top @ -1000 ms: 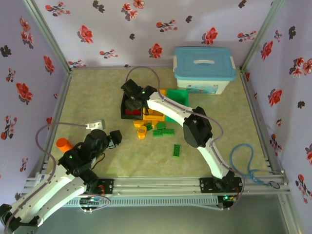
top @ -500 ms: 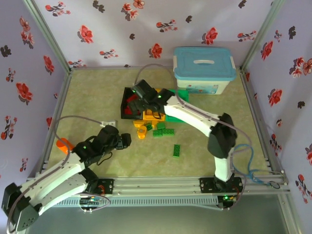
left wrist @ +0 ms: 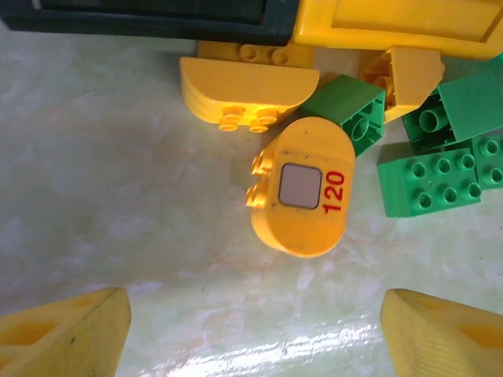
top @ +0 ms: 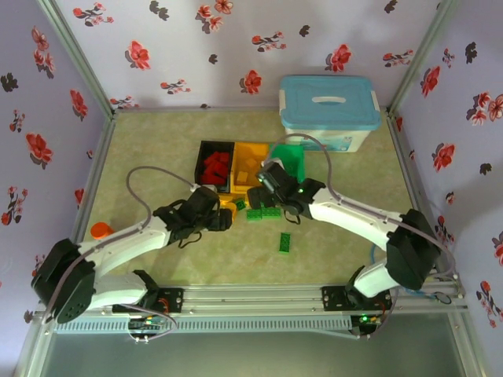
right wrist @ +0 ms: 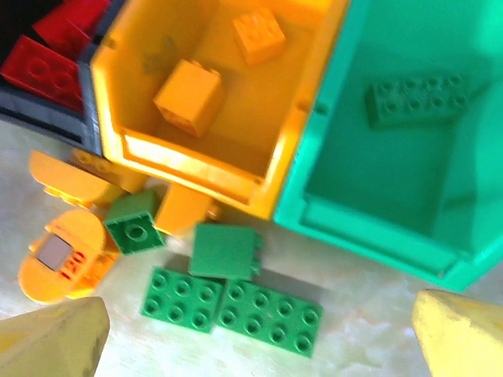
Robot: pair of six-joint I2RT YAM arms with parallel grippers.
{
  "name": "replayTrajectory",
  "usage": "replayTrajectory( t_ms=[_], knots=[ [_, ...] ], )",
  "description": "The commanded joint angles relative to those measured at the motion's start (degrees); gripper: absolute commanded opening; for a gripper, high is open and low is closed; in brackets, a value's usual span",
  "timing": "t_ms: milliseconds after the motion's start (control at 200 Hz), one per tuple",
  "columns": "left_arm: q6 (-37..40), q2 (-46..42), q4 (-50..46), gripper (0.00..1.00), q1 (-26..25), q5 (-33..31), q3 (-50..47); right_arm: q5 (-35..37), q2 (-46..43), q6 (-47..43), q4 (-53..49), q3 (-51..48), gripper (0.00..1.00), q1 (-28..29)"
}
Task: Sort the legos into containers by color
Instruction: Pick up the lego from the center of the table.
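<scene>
- The left gripper [left wrist: 253, 302] is spread, with nothing between its fingers. It hovers over the bare table [top: 157, 133] just short of a rounded yellow piece marked 120 [left wrist: 300, 188].
- The right gripper [right wrist: 259, 310] is also spread wide and empty, above a cluster of loose green bricks [right wrist: 271, 314].
- Three bins stand in a row at mid-table, left to right: black bin [top: 200, 166], yellow bin [right wrist: 189, 157], green bin [right wrist: 369, 224].
- Done so far:
  - The black bin holds several red bricks [top: 214, 163].
  - The yellow bin holds two yellow blocks [right wrist: 189, 96].
  - The green bin holds one flat green brick [right wrist: 415, 98].
- Outstanding:
  - Yellow pieces and green bricks lie mixed against the near wall of the yellow bin.
  - A lone green brick [top: 284, 243] lies nearer the table's near edge.
- Judgement: red appears finished, while yellow and green are only begun. The task is roughly half complete.
</scene>
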Motion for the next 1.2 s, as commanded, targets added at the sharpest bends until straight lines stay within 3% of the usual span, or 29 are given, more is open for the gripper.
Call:
replayTrajectory(
  t_ms=[0, 730, 785, 865, 930, 1190],
  knots=[
    [2.60, 4.35, 1.72, 0.82, -0.50, 0.78, 3.71, 0.91, -4.69, 3.65, 4.10, -3.95, 0.99, -0.72],
    [4.65, 23.98, 2.66, 0.73, -1.23, 1.61, 13.19, 1.35, -14.66, 6.03, 5.93, -14.56, 0.99, -1.37],
    [4.72, 25.03, 2.02, 0.68, -1.42, 1.34, 13.98, 1.35, -14.99, 6.18, 5.81, -14.68, 0.99, -1.39],
    [4.73, 25.55, 0.13, 0.51, -2.20, -0.38, 15.38, 1.33, -15.72, 6.36, 5.68, -15.15, 0.99, -1.38],
    [5.23, 24.76, -1.57, 0.43, -3.53, -2.99, 16.35, 1.59, -16.56, 6.53, 5.62, -15.60, 0.99, -1.32],
    [6.15, 17.77, -5.68, 0.34, -5.60, -6.70, 18.87, 2.64, -18.63, 7.48, 5.83, -16.76, 0.99, -1.48]
  ],
)
